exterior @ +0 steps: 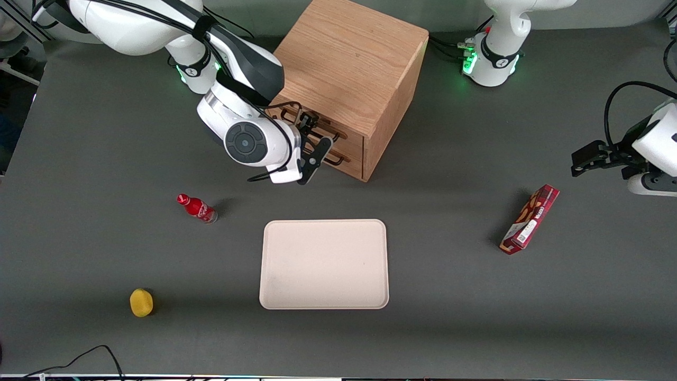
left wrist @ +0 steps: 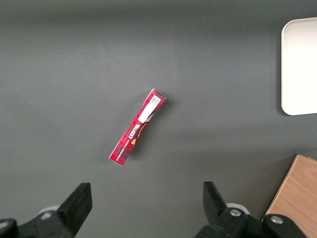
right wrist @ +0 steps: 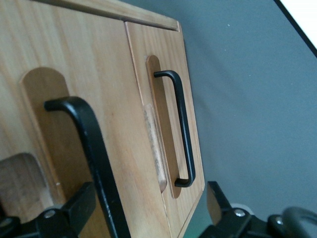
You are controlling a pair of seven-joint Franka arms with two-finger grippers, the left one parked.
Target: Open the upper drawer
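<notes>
The wooden cabinet point(exterior: 344, 58) stands at the back of the table, its two drawer fronts facing the working arm. The upper drawer point(right wrist: 124, 99) has a black bar handle point(right wrist: 94, 144). The bottom drawer point(right wrist: 153, 44), with the same kind of handle point(right wrist: 184, 124), lies between it and the table. My gripper point(exterior: 313, 151) is right in front of the drawers. In the right wrist view the gripper point(right wrist: 146, 213) is open. The upper handle passes between its fingers, close to one finger point(right wrist: 74, 208) and well apart from the other point(right wrist: 218, 206).
A cream tray point(exterior: 323, 263) lies nearer the front camera than the cabinet. A small red bottle point(exterior: 197, 208) and a yellow object point(exterior: 141, 302) sit toward the working arm's end. A red snack box point(exterior: 530, 219) lies toward the parked arm's end.
</notes>
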